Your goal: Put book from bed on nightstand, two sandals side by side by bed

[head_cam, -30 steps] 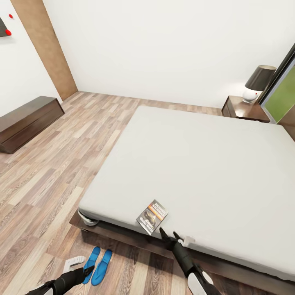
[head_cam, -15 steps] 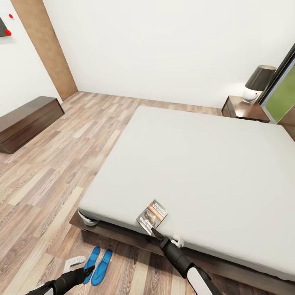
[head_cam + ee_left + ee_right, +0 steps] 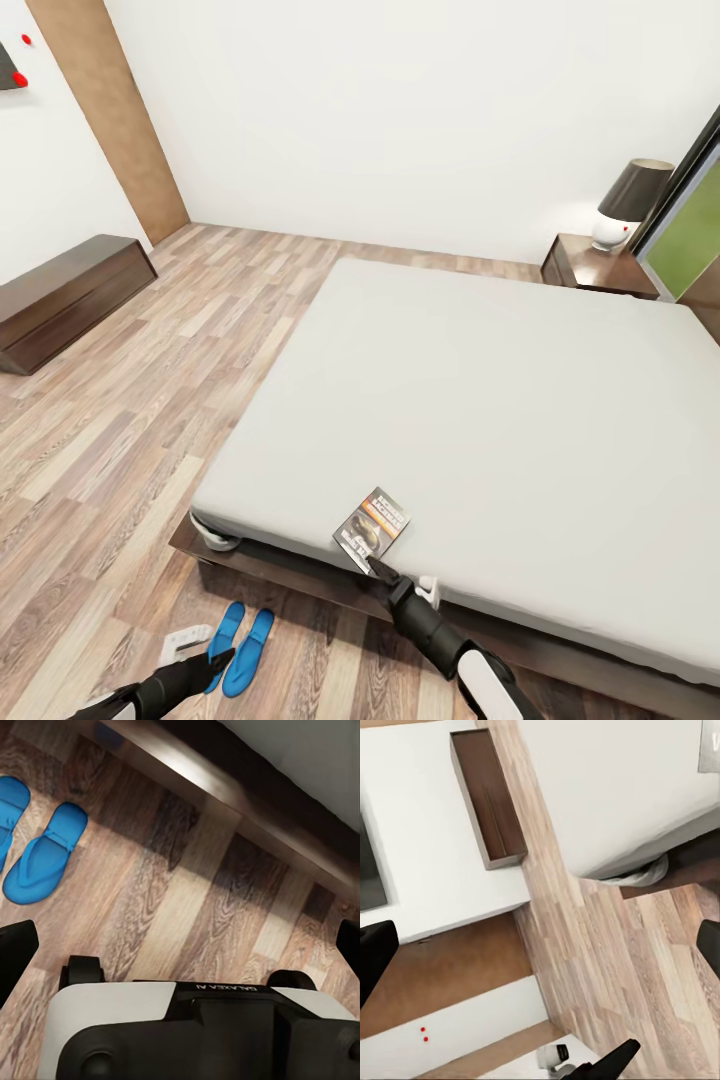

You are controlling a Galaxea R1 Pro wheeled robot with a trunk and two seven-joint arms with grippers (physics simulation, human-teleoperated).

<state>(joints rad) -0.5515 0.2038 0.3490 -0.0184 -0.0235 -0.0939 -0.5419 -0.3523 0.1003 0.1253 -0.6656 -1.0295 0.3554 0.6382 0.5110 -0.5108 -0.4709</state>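
The book (image 3: 372, 529) lies flat on the bed's grey mattress (image 3: 480, 400), at its near edge. My right gripper (image 3: 378, 570) points at the book's near corner from just below the mattress edge. In the right wrist view this gripper (image 3: 540, 945) is open, and a corner of the book (image 3: 709, 747) shows off to one side, not between the fingers. The two blue sandals (image 3: 238, 637) lie side by side on the floor by the bed frame. My left gripper (image 3: 220, 660) hovers just beside them, open (image 3: 180, 945), with the sandals (image 3: 45, 853) ahead of one fingertip. The nightstand (image 3: 592, 266) stands at the bed's far right.
A lamp (image 3: 632, 203) with a dark shade sits on the nightstand. A long dark bench (image 3: 65, 295) runs along the left wall. The dark bed frame (image 3: 290, 572) juts out under the mattress. A small white part of my left gripper shows left of the sandals. Wood floor stretches left of the bed.
My right gripper has moved left along the mattress edge and turned, so its tip now meets the book's near corner. The left arm and the sandals have barely moved.
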